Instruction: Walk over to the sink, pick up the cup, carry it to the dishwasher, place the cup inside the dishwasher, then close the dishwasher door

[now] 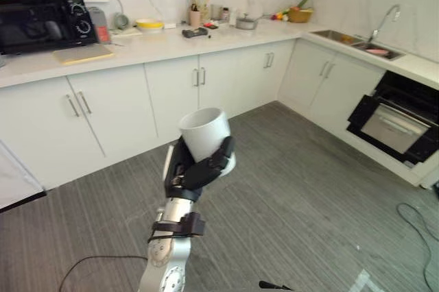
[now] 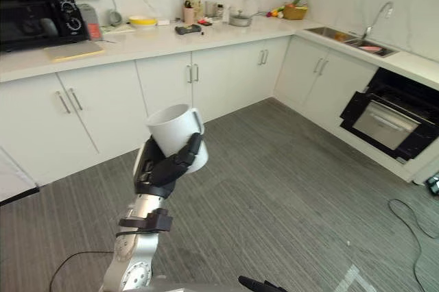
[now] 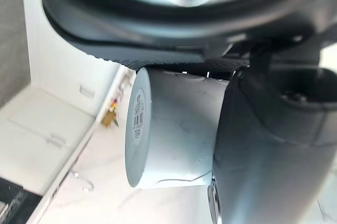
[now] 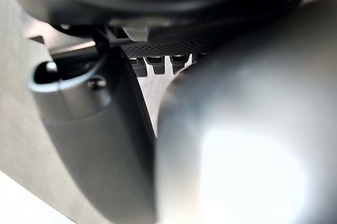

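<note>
Aloft, smooth white cylindrical cup [image 1: 204,131]

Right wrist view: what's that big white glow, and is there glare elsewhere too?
Right wrist view: glare washes out an unidentifiable rounded grey surface near the lens. Left eye view: the countertop shines softly. Left wrist view: the cup in the left hand is darker near the top and brighter toward the bottom.

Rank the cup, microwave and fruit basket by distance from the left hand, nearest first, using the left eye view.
1. cup: held in the left hand, fingers curled round it, above the floor.
2. microwave: on the counter, at its left end.
3. fruit basket: in the counter's far corner, to the right.
</note>
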Tool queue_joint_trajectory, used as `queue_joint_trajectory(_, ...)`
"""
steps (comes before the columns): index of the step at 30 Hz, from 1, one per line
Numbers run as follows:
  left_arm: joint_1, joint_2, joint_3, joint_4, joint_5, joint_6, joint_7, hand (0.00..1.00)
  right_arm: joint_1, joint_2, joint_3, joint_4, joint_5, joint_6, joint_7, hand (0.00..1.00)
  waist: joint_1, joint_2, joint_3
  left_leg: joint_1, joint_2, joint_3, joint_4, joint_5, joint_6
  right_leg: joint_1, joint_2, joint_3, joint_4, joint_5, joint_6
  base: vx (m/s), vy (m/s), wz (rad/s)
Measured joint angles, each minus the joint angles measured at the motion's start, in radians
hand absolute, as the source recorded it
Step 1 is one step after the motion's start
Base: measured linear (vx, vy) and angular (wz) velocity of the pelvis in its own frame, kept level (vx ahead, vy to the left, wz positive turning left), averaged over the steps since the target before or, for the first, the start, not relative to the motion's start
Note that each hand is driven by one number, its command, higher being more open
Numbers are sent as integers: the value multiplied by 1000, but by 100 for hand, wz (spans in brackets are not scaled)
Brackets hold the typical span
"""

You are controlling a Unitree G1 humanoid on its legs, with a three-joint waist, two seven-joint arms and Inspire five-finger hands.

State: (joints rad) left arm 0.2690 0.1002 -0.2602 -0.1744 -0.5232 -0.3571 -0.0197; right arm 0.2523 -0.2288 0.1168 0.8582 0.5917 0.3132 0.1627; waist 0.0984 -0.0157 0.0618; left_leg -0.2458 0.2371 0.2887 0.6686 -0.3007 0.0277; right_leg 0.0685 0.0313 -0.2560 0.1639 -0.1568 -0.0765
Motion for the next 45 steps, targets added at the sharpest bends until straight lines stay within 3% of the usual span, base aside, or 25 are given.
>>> queue_joint_trajectory(3, 9, -5, 37, 6, -7, 1, 0, 0, -48, -5, 10, 28, -26, 5, 11, 100, 2, -16, 54, 21, -120, -16, -400, 227, -40, 58, -56, 34, -28, -11, 33, 347, 161, -13)
queue_joint_trajectory(4, 16, -7, 37, 8, -6, 2, -2, 0, -55, -8, 19, 34, -27, 8, 11, 100, 10, -10, 58, 25, -150, -62, -460, 337, -90, 81, -57, 99, -54, -19, 46, 300, 145, -17)
queue_joint_trajectory(5, 15, -12, 35, 8, -5, 2, -7, 0, -59, -10, 21, 37, -28, 8, 11, 100, 13, -4, 63, 11, -157, -94, -446, 361, -106, 92, -57, 118, -61, -25, 56, 408, 210, -7)
queue_joint_trajectory(8, 13, -43, 34, 17, -5, 2, -29, 0, -106, -34, 49, 95, -28, 10, 9, 100, 14, 7, 72, -114, -184, -159, -375, 395, -61, 138, -92, 121, -63, -70, 142, 437, 269, 0)
queue_joint_trajectory(9, -4, -42, 36, 53, -8, 3, -30, 0, -118, -23, 44, 120, -27, 3, 6, 100, 10, -16, 74, -92, -217, -125, -348, 360, 37, 154, -143, 139, -21, -98, 169, 517, 309, 0)
queue_joint_trajectory(10, -18, -40, 45, 72, -11, 16, -26, 0, -125, -30, 34, 120, -27, 1, 3, 100, 4, -13, 75, -79, -232, -101, -288, 297, 62, 156, -164, 170, 48, -96, 176, 628, 382, 5)
queue_joint_trajectory(12, -33, -38, 44, 71, -24, 19, -28, 0, -121, -28, 9, 120, -25, -10, 2, 100, -5, -14, 75, -42, -250, -86, -230, 212, 83, 159, -192, 175, 168, -97, 197, 495, 304, 8)
queue_joint_trajectory(15, -47, -22, 6, 18, -35, 30, -29, 0, -101, -11, -40, 115, -4, -52, -23, 100, -5, -35, 56, 83, -305, -78, -267, 126, 94, 51, -271, 176, 545, 27, 343, 402, 266, 0)
queue_joint_trajectory(16, -47, -4, -18, -24, -35, 33, -30, 0, -103, -7, -66, 105, 6, -69, -29, 100, -8, -37, 54, 148, -322, -77, -320, 117, 93, -26, -298, 163, 726, 92, 331, 357, 210, -17)
queue_joint_trajectory(19, -58, 12, -84, -73, 18, 12, -22, 0, -93, 1, -92, 45, 19, -107, -30, 100, -45, -16, 32, 321, -314, -82, -527, 151, 42, -208, -266, 46, 929, 15, 186, 374, 163, -4)
queue_joint_trajectory(21, -113, 34, -125, -68, 51, 12, -4, 0, -98, 21, -100, 15, 34, -128, -34, 100, -71, -15, 32, 367, -303, -85, -571, 168, 51, -298, -229, -26, 826, -54, 177, 384, 56, 9)
queue_joint_trajectory(23, -164, 37, -138, -47, 54, 51, 21, 0, -113, 47, -116, 11, 55, -135, -54, 100, -104, 0, 46, 423, -279, -86, -581, 161, 38, -316, -154, -107, 478, -73, 134, 462, -15, -3)
queue_joint_trajectory(25, -185, 34, -137, -37, 52, 67, 22, 0, -114, 57, -119, 10, 56, -132, -67, 100, -108, 18, 59, 465, -261, -81, -581, 138, 1, -311, -87, -92, 209, 4, 91, 435, -50, -7)
queue_joint_trajectory(26, -205, 34, -138, -23, 51, 69, 22, 0, -106, 73, -139, 0, 57, -122, -81, 100, -117, 20, 65, 496, -257, -80, -579, 126, -18, -311, -55, -10, -40, 125, 108, 347, -70, 11)
queue_joint_trajectory(27, -212, 33, -140, -18, 51, 69, 22, 0, -104, 77, -150, -12, 60, -118, -83, 100, -118, 16, 69, 512, -257, -82, -577, 117, -23, -322, -57, 27, -77, 152, 118, 426, -118, 20)
queue_joint_trajectory(30, -193, 32, -164, -13, 53, 61, 29, 0, -84, 80, -151, -56, 49, -104, -85, 100, -121, 8, 84, 613, -232, -76, -510, -24, -75, -331, -90, 111, -32, 214, 106, 446, -172, 20)
queue_joint_trajectory(31, -174, 23, -171, -11, 53, 55, 32, 0, -84, 71, -152, -58, 44, -86, -89, 100, -115, 20, 80, 640, -194, -61, -476, -78, -109, -347, -77, 88, 57, 307, 61, 541, -238, 14)
queue_joint_trajectory(32, -167, 23, -175, -11, 52, 55, 32, 0, -83, 70, -153, -66, 46, -80, -95, 100, -115, 26, 75, 645, -174, -54, -463, -89, -125, -361, -71, 72, 103, 318, 56, 656, -349, 6)
queue_joint_trajectory(33, -163, 19, -178, -10, 52, 54, 29, 0, -81, 70, -159, -87, 45, -70, -107, 100, -115, 40, 70, 644, -133, -40, -436, -94, -135, -394, -44, 42, 192, 245, 36, 621, -394, 4)
queue_joint_trajectory(36, -141, -7, -147, -10, 51, 54, 22, 0, -83, 84, -184, -91, 40, -56, -131, 100, -114, 59, 64, 538, -21, -60, -89, -22, -149, -378, 44, 38, 278, 110, -12, 525, -362, -34)
queue_joint_trajectory(37, -132, -22, -135, -10, 51, 53, 20, 0, -84, 82, -192, -92, 36, -53, -136, 100, -112, 78, 62, 471, 17, -89, 75, 77, -114, -344, 78, 39, 258, 88, -14, 574, -281, -79)
queue_joint_trajectory(38, -112, -42, -120, -9, 52, 48, 19, 0, -74, 74, -187, -96, 34, -51, -148, 100, -107, 99, 53, 367, 54, -129, 270, 253, -36, -286, 108, 29, 219, 70, -23, 483, -166, -75)
queue_joint_trajectory(39, -104, -52, -117, -9, 52, 45, 17, 0, -65, 74, -186, -108, 34, -54, -158, 100, -107, 103, 51, 287, 58, -161, 403, 272, -38, -255, 136, 52, 198, 59, -45, 494, -121, -80)
queue_joint_trajectory(42, -77, -51, -108, 2, 52, 43, 12, 0, -65, 76, -163, -108, 35, -91, -176, 100, -73, 94, 59, 97, 0, -178, 556, 164, -23, -96, 198, 165, 80, 57, -85, 493, -117, -106)
queue_joint_trajectory(45, -69, -41, -93, 8, 52, 36, 5, 0, -84, 84, -140, -123, 44, -161, -180, 100, -55, 73, 60, -44, -82, -135, 277, 68, -16, 29, 197, 303, -7, 61, -90, 530, -59, -116)
